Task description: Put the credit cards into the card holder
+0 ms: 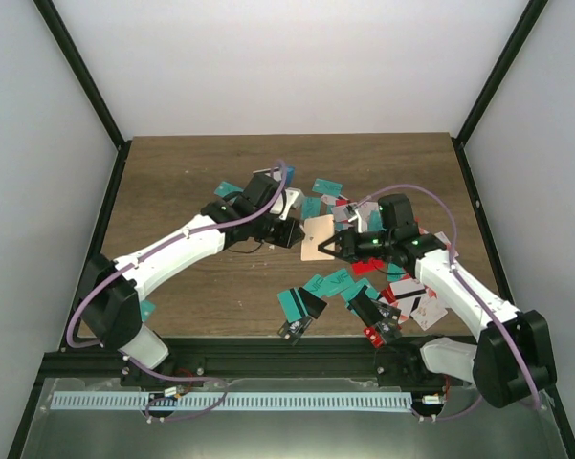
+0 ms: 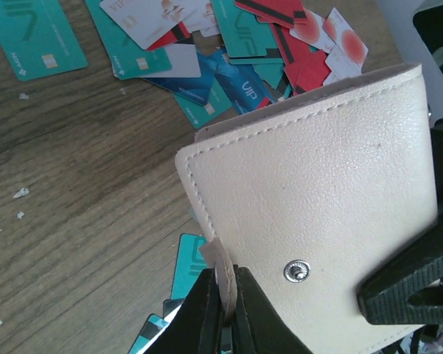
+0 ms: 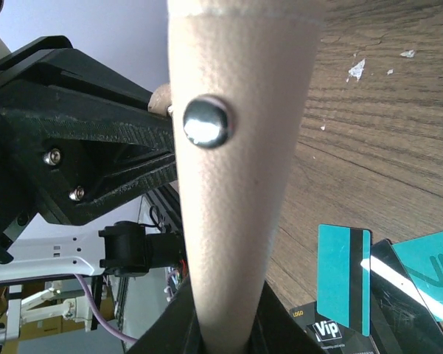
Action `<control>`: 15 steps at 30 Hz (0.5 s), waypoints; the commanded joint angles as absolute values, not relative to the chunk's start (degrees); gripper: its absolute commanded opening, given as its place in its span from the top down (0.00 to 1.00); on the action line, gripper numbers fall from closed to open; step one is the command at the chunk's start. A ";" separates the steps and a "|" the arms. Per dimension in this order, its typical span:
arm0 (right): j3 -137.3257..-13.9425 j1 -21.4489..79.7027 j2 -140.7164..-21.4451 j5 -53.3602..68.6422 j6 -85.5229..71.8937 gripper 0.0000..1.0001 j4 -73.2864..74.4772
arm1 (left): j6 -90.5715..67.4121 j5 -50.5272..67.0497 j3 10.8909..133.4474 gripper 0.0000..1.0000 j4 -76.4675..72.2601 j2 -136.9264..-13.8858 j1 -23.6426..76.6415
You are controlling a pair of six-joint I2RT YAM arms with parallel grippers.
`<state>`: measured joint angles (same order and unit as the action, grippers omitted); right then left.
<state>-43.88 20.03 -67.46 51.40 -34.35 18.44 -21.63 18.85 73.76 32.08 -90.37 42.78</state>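
Note:
The tan card holder (image 1: 318, 236) hangs above the table's middle, held between both grippers. My left gripper (image 2: 227, 280) is shut on its small snap tab (image 2: 222, 262), next to the metal stud (image 2: 296, 271) on the cream face (image 2: 317, 184). My right gripper (image 3: 225, 328) is shut on the holder's opposite edge (image 3: 236, 169), seen edge-on with its snap button (image 3: 205, 122). Credit cards lie loose on the wood: teal ones (image 2: 37, 37), a mixed pile (image 2: 236, 44), and a striped teal card (image 3: 343, 276) beside a black Vip card (image 3: 328, 332). No card is in either gripper.
More cards (image 1: 416, 301) lie behind the holder (image 1: 327, 186), in front of it (image 1: 301, 303) and by the right arm. Black frame posts and white walls bound the wooden table (image 1: 172, 172). The left gripper's black body (image 3: 74, 147) fills the left of the right wrist view.

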 commanded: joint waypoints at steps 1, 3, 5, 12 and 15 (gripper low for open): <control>-45.24 19.97 -68.26 53.57 -32.30 0.99 18.96 | -22.06 17.88 72.42 0.96 29.61 -89.09 43.02; -44.30 19.97 -68.45 54.31 -32.63 0.99 17.97 | -21.99 17.82 71.59 0.96 29.25 -88.63 43.01; -42.91 20.01 -68.97 54.49 -33.28 0.99 16.24 | -21.97 17.25 70.53 0.96 29.05 -88.01 42.92; -37.09 22.09 -72.52 51.89 -38.83 0.98 4.00 | -21.28 14.59 64.91 0.96 27.70 -86.89 42.84; -35.36 25.17 -75.75 48.87 -41.72 0.97 -1.99 | -19.72 12.72 61.44 0.96 26.79 -86.42 42.09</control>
<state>-36.95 21.98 -72.71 52.23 -37.39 7.81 -21.82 15.64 65.08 28.60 -87.92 42.78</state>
